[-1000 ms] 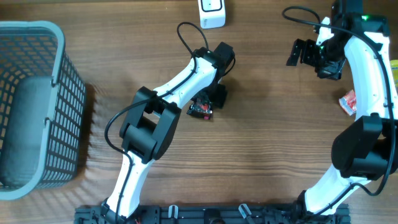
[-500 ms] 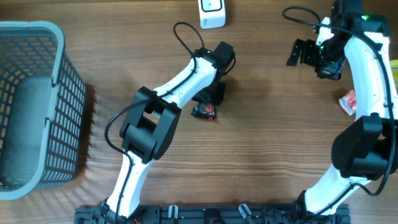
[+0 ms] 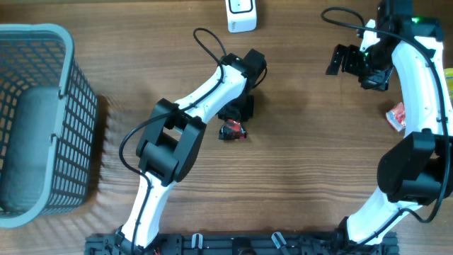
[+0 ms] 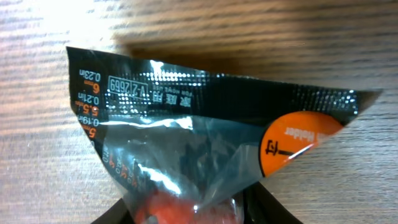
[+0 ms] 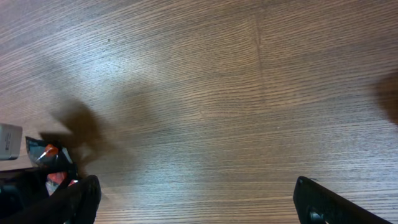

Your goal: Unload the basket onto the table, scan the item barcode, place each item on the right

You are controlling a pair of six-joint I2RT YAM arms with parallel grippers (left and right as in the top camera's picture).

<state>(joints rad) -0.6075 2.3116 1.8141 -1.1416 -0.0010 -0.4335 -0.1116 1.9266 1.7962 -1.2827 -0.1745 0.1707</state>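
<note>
The item is a small black and clear snack packet (image 3: pixel 232 129) with red contents and an orange round label, lying on the wooden table near the middle. In the left wrist view the packet (image 4: pixel 205 124) fills the picture, its lower end pinched between the two black fingers (image 4: pixel 273 208) of my left gripper (image 4: pixel 189 214). The barcode does not show. A white scanner (image 3: pixel 241 14) stands at the table's far edge. My right gripper (image 3: pixel 347 60) hangs open over bare wood at the far right, its fingers (image 5: pixel 329 205) wide apart around nothing.
A grey mesh basket (image 3: pixel 71 106) stands at the left edge. A second red packet (image 3: pixel 396 115) lies at the right, partly behind the right arm. The right wrist view catches the held packet (image 5: pixel 50 155) and the left gripper at its left edge.
My left gripper's jaws have closed in on the packet, which has shifted and turned slightly on the table. The right arm has stayed still.
</note>
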